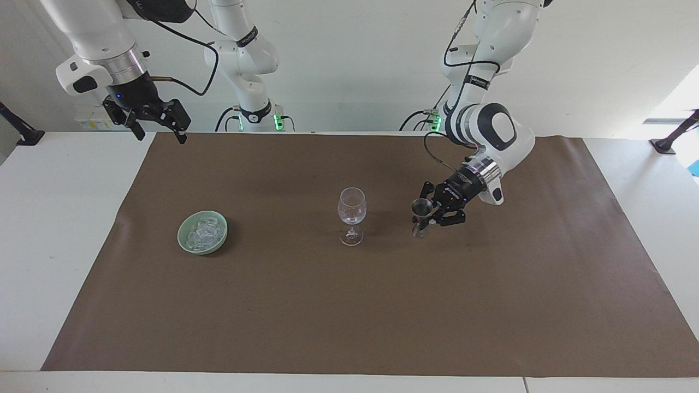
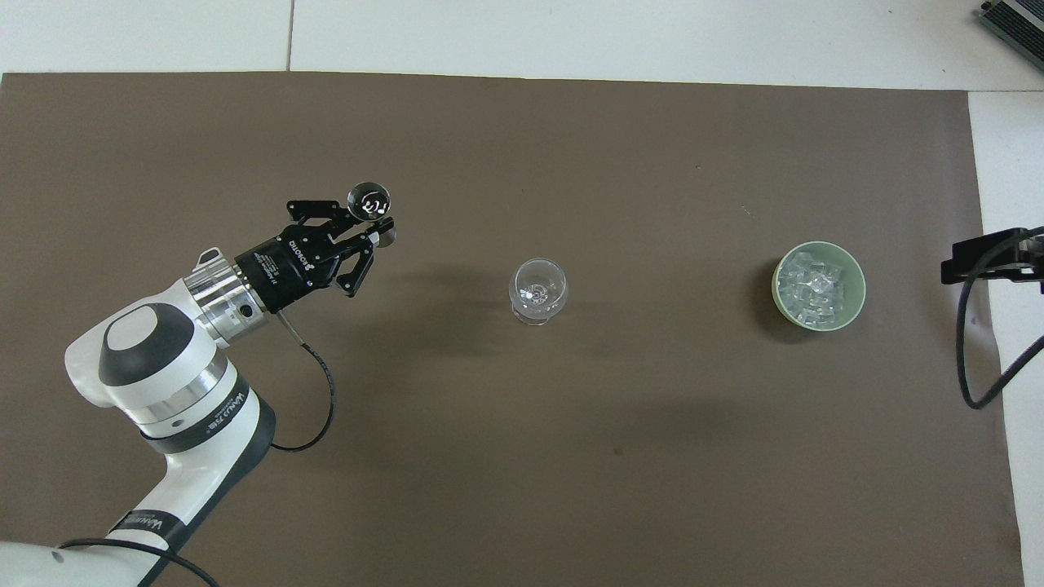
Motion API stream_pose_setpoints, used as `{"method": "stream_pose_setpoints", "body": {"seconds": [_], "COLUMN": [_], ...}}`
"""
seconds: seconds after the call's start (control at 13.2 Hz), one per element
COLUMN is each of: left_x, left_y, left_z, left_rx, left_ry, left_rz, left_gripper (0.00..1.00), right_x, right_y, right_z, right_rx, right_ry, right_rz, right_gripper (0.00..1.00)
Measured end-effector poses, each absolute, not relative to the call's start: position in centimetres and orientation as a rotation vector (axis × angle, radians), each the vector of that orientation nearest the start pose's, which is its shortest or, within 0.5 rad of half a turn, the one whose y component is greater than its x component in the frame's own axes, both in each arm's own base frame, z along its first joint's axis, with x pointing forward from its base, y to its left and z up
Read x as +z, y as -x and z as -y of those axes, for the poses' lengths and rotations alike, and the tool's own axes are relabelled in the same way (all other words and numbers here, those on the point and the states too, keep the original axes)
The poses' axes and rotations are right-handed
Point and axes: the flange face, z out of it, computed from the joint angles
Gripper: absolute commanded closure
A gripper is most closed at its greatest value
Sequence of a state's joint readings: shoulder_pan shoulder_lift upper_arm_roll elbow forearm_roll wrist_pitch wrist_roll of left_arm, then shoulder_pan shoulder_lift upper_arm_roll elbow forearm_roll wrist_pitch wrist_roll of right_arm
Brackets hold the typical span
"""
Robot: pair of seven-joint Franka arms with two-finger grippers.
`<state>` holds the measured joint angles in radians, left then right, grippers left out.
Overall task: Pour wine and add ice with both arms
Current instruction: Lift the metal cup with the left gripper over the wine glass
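My left gripper [image 1: 429, 214] is shut on a small metal jigger [image 1: 420, 218] and holds it upright, well above the brown mat, beside the wine glass toward the left arm's end. In the overhead view the left gripper [image 2: 365, 228] and the jigger [image 2: 369, 200] are still apart from the glass. The clear wine glass [image 1: 352, 210] [image 2: 537, 289] stands at mid-mat. The ice [image 1: 202, 231] [image 2: 816, 285] is heaped in a pale green bowl [image 1: 181, 238] [image 2: 777, 281] toward the right arm's end. My right gripper [image 1: 160, 131] waits open, high over the mat's corner.
The brown mat [image 1: 349, 305] covers most of the white table [image 1: 60, 229]. A dark device corner [image 2: 1011, 18] shows at the table's edge, farthest from the robots, toward the right arm's end. The right arm's black cable [image 2: 971, 350] hangs by the mat's edge.
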<state>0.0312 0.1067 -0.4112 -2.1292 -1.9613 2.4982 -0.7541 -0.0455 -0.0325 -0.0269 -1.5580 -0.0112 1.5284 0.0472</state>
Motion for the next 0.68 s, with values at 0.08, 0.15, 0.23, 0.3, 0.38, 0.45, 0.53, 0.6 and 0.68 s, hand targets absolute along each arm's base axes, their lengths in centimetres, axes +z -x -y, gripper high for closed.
{"method": "stream_pose_setpoints", "body": {"seconds": [0.08, 0.15, 0.23, 0.3, 0.38, 0.45, 0.53, 0.6, 0.68], "left_x": [38.9, 39.3, 39.4, 39.6, 39.6, 39.6, 39.5, 39.5, 39.4], "left_y": [-53.5, -53.0, -52.5, -51.9, -51.2, -50.6, -50.1, -49.8, -49.6], "left_z": [21.8, 23.1, 24.4, 25.7, 27.0, 28.0, 28.7, 29.2, 29.5], "left_rx": [-0.626, -0.623, -0.620, -0.620, -0.619, -0.607, -0.590, -0.582, -0.569], "left_ry": [-1.014, -1.035, -1.060, -1.085, -1.107, -1.126, -1.147, -1.165, -1.183], "left_rz": [-1.623, -1.616, -1.607, -1.598, -1.591, -1.583, -1.574, -1.563, -1.551], "left_gripper": [1.00, 1.00, 1.00, 1.00, 1.00, 1.00, 1.00, 1.00, 1.00], "right_x": [64.5, 64.5, 64.5, 64.5, 64.5, 64.5, 64.5, 64.5, 64.5], "right_y": [-53.9, -53.9, -53.9, -53.9, -53.9, -53.9, -53.9, -53.9, -53.9], "right_z": [4.1, 4.1, 4.1, 4.1, 4.1, 4.1, 4.1, 4.1, 4.1], "right_rx": [-0.004, -0.004, -0.004, -0.004, -0.004, -0.004, -0.004, -0.004, -0.004], "right_ry": [3.146, 3.146, 3.146, 3.146, 3.146, 3.146, 3.146, 3.146, 3.146], "right_rz": [-0.189, -0.189, -0.189, -0.189, -0.189, -0.189, -0.189, -0.189, -0.189], "right_gripper": [0.00, 0.00, 0.00, 0.00, 0.00, 0.00, 0.00, 0.00, 0.00]}}
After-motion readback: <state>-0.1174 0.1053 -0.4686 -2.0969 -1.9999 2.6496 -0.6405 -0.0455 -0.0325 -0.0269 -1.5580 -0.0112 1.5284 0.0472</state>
